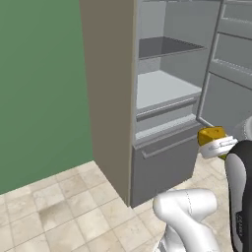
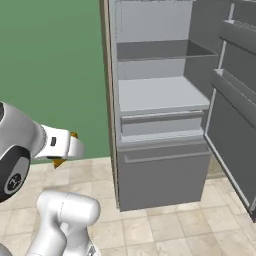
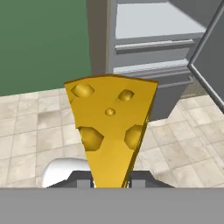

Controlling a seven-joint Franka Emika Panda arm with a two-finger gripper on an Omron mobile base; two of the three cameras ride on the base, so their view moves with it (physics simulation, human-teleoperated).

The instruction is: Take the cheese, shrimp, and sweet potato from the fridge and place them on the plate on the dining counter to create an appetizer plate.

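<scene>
The cheese is out of the fridge and riding in the gripper. From the hand view the jaws are pinching the narrow tip of the wedge, with its broad, holed face standing up in front of the camera. From the left base view the yellow lump sits at the end of the white hand, well clear of the fridge front and above the tiled floor. From the right base view only an orange corner pokes out below the hand, so how squarely it is held is hard to judge from that side.

The fridge stands open, its door swung out to the right. The shelves I can see look bare; the shrimp and the sweet potato may sit somewhere these views do not reach.

So the step in hand reads as the carry: cheese picked, not yet delivered. The next move calls for turning away from the fridge and taking the wedge over to the plate on the table. The hold is only on the thin tip, so a smooth, unhurried swing would be wise, then a low release so it does not roll off.
</scene>
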